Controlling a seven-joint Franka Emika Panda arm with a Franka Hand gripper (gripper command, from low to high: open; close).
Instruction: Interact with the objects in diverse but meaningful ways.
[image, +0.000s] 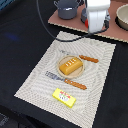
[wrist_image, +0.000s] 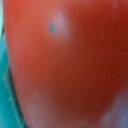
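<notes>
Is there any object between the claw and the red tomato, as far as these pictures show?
Nothing visible stands between them. In the wrist view the red tomato fills almost the whole picture, so the camera is right at it. In the exterior view the arm hides the tomato and the claw, so I cannot tell whether the claw touches or grips it.

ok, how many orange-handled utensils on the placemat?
2. One utensil lies beyond the bread loaf, the other utensil between loaf and butter block. The arm hides none.

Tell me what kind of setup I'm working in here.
Likely a tabletop play-kitchen setup: a striped placemat holding a bread loaf on a plate, a knife and a butter block, with a two-handled pot behind.
</notes>
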